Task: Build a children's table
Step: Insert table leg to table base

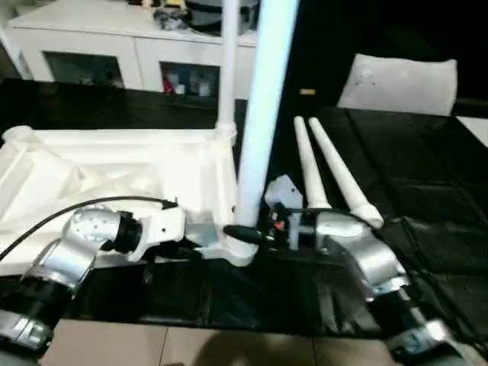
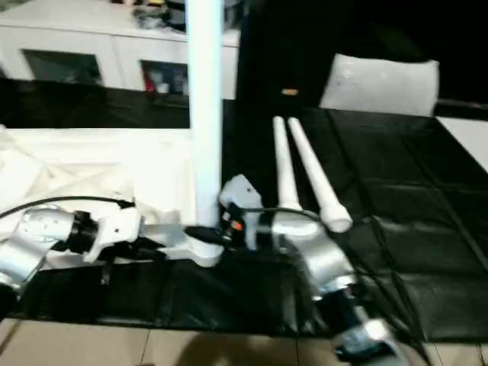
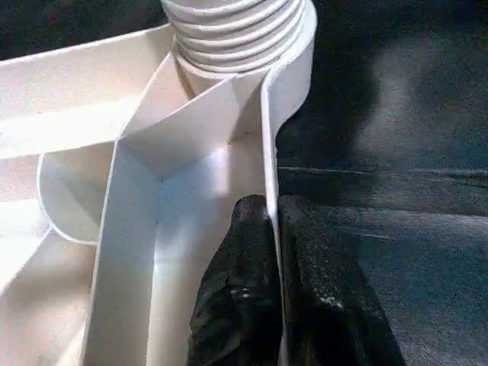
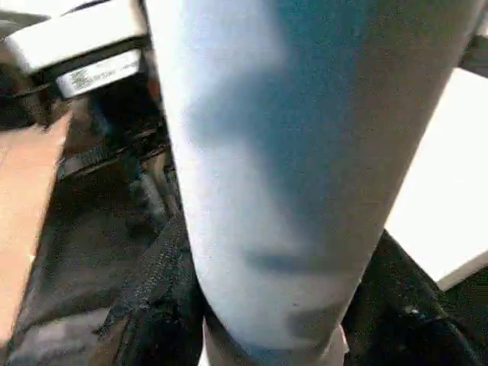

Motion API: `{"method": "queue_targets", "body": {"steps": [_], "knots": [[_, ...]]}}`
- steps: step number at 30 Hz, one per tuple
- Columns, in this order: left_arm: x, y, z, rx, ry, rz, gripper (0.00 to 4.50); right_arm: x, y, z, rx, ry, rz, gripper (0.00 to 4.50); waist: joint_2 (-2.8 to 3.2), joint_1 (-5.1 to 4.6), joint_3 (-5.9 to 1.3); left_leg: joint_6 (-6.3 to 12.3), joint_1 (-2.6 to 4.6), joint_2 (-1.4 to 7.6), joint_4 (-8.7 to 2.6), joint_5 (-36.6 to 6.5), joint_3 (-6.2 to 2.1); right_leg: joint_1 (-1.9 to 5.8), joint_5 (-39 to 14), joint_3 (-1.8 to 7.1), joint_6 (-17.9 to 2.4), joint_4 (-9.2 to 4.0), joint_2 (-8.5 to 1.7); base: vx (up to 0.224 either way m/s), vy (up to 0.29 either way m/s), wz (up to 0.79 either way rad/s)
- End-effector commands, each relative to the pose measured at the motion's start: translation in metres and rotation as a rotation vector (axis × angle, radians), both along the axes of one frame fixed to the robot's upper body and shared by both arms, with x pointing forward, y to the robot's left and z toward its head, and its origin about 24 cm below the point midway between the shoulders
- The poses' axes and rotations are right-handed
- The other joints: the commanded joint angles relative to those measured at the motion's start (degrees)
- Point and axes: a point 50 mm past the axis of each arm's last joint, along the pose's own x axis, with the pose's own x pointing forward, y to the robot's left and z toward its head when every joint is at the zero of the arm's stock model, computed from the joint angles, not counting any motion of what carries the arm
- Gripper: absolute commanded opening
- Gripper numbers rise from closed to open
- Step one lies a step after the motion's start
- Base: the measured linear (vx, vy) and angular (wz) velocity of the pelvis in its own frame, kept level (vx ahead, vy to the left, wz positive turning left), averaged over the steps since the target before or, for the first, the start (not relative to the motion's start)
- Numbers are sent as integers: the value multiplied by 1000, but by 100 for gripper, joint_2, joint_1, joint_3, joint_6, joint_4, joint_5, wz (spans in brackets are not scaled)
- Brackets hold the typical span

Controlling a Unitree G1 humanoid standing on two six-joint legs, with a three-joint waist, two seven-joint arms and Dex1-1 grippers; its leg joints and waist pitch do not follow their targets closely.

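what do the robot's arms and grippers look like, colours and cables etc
Both forearms are silver metal with black joint sections. The left arm ends in a white wrist housing, with a thin black cable looping over it. The right arm has a small red-orange mark near its wrist. Gripper fingers are black.

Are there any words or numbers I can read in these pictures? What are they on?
No text can be read here.
Sticker with dark print on the left gripper's white housing, seen in the right wrist view: too small and blurred to read.
Table top, upright leg and the two loose legs: plain white, no writing.
Cabinet at the back: nothing legible.
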Motion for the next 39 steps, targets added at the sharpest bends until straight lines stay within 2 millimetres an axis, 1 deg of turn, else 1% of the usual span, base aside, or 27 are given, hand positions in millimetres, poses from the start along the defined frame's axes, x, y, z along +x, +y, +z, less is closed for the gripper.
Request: {"method": "queue_targets", "body": {"steps": [1, 4, 5, 6, 7, 8, 9, 10, 11, 12, 13, 14, 15, 16, 17, 18, 19, 20, 21, 22, 23, 24, 25, 28, 29, 32, 39], "knots": [[5, 1, 9, 4, -69, 64, 0, -2, 1, -20, -66, 68, -39, 189, 108, -20, -161, -220, 47, 64, -461, -2832, -81, 101, -3966, 157, -248, -694, -444, 0, 0, 0], [-10, 0, 15, -51, -62, 228, 0, 18, 4, -18, -22, 78, -254, 189, 101, -149, -147, -272, 25, 59, -447, -3072, -142, 129, -4339, 28, -104, -741, -468, 0, 0, 0], [-11, 0, 15, -55, -61, 233, 0, 18, 4, -18, -21, 79, -261, 189, 178, -227, -125, -259, 23, 71, -474, -3258, -194, 170, -4376, -89, -83, -800, -466, -45, 20, -22], [-15, -7, 16, -81, -49, 259, 0, 23, 6, -18, -14, 81, -307, 189, 236, -295, -132, -224, 7, 134, -536, -3549, -254, 263, -3954, -197, -150, -779, -450, -44, 40, -21], [-21, -19, 17, -107, -51, 287, 0, 29, 11, -18, -3, 95, -370, 189, 302, -317, -117, -228, -3, 187, -615, -3831, -303, 323, -3606, -234, -214, -725, -407, -44, 40, -21], [-23, -28, 18, -123, -48, 305, 0, 33, 14, -19, -22, 88, -413, 189, 255, -367, -115, -188, -115, 318, -774, -4150, -378, 494, -2638, -205, -427, -463, -404, -74, 44, -20], [-24, -33, 18, -132, -48, 314, 0, 35, 16, -20, -36, 83, -436, 189, 332, -331, -93, -240, -135, 367, -869, -4388, -392, 518, -2320, -172, -530, -307, -391, -62, 14, -9], [-25, -38, 19, -142, -45, 322, 0, 38, 18, -20, -43, 81, -460, 189, 306, -286, -43, -272, -47, 366, -931, -4684, -279, 390, -2198, -98, -637, -252, -339, -62, 14, -9], [-26, -42, 19, -150, -43, 328, 0, 39, 20, -20, -34, 92, -481, 189, 178, -295, 13, -271, 206, 152, -696, -4575, -175, 125, -3534, -180, -432, -682, -341, 0, 0, 0], [-27, -50, 20, -151, -47, 327, 0, 42, 21, -21, -24, 115, -518, 189, 159, -330, 69, -171, 632, -102, -115, -3884, -99, -238, -4895, -476, -70, -1297, -521, 11, -50, 2], [-27, -56, 20, -155, -49, 323, 0, 44, 24, -21, -27, 127, -540, 189, 140, -417, 58, -95, 571, -139, -13, -3509, -91, -117, -5044, -740, 190, -1435, -479, 11, -50, 2], [-26, -62, 21, -158, -50, 337, 0, 48, 26, -20, -32, 119, -571, 189, 295, -404, 33, -42, 78, 187, -466, -3859, -213, 547, -3918, -972, 359, -948, -365, 0, 0, 0], [-22, -67, 23, -154, -60, 371, 0, 52, 28, -17, -20, 115, -601, 189, 410, -80, -72, -119, -463, 407, -825, -4288, -312, 1034, -2213, -457, -47, 447, -384, 189, 25, 1], [-21, -68, 24, -152, -61, 384, 0, 52, 29, -17, -13, 116, -603, 189, 387, 137, 6, -52, -190, 454, -1106, -4484, -20, 512, -974, -242, -280, 534, -176, 189, 25, 1], [-18, -66, 23, -137, -73, 403, 0, 53, 31, -15, 2, 115, -598, 189, 112, -70, -94, 81, 36, 325, -766, -4017, -121, 486, -1525, 69, -192, 356, -362, 163, -94, 4], [-14, -63, 22, -113, -94, 417, 0, 53, 33, -12, 17, 107, -585, 189, -5, 171, 17, -207, 389, -85, 242, -1972, -20, -204, -5921, 181, 136, -978, -1040, 71, -109, -19], [-13, -63, 22, -108, -99, 418, 0, 53, 33, -11, 22, 106, -581, 189, -90, 169, -55, -91, 53, -31, 68, -1439, -89, 134, -5753, 213, 187, -792, -1049, 71, -109, -19], [-10, -59, 21, -81, -128, 423, 0, 53, 35, -8, 53, 102, -560, 189, 23, 270, -199, -262, -307, 91, -321, -593, -114, 463, -3895, 150, -6, -459, -773, 79, -44, -22], [-9, -54, 19, -46, -154, 412, 0, 54, 34, -6, 71, 88, -565, 189, 89, 319, -285, -309, -214, 121, -335, -208, -118, 396, -2636, 113, -178, -327, -629, 70, -18, -8], [-8, -49, 19, -22, -175, 394, 0, 55, 32, -3, 96, 66, -566, 189, 165, 292, -230, -314, -129, 120, -371, -379, -85, 260, -1330, 81, -572, -238, -457, 70, -18, -8], [-7, -47, 19, -16, -183, 386, 0, 55, 30, -1, 110, 54, -563, 189, 149, 224, -243, -442, -237, 88, -399, -701, -81, 371, -839, 82, -816, -148, -399, 0, 0, 0], [-5, -45, 20, -14, -216, 348, 0, 57, 26, 3, 153, 53, -583, 189, 222, 231, -275, -438, -132, 107, -370, -827, -53, 290, -386, 101, -1010, -163, -385, 0, 0, 0], [-4, -45, 21, -13, -221, 342, 0, 58, 25, 3, 161, 53, -587, 189, 202, 221, -258, -377, -160, 93, -380, -853, -60, 316, -308, 92, -1077, -171, -378, 0, 0, 0], [1, -37, 24, 26, -274, 244, 0, 62, 12, 21, 303, 12, -607, 189, 256, 246, -263, -276, -143, 114, -391, -1070, -42, 347, -281, 95, -1179, -185, -400, 0, 0, 0], [1, -35, 23, 27, -272, 229, 0, 62, 9, 24, 328, 5, -603, 189, 314, 238, -264, -292, -145, 122, -396, -1078, -52, 350, -252, 92, -1191, -170, -404, 0, 0, 0], [6, -28, 25, 3, -270, 151, 0, 61, -4, 39, 410, -46, -582, 189, 296, 223, -276, -302, -136, 137, -405, -993, -44, 377, -33, 84, -1226, -168, -390, 0, 0, 0], [23, -20, 32, -51, -302, 199, 0, 57, -16, 61, 525, -75, -512, 189, 315, 213, -254, -273, -111, 117, -398, -1152, 2, 373, -331, 115, -1198, -218, -403, 0, 0, 0]]}}
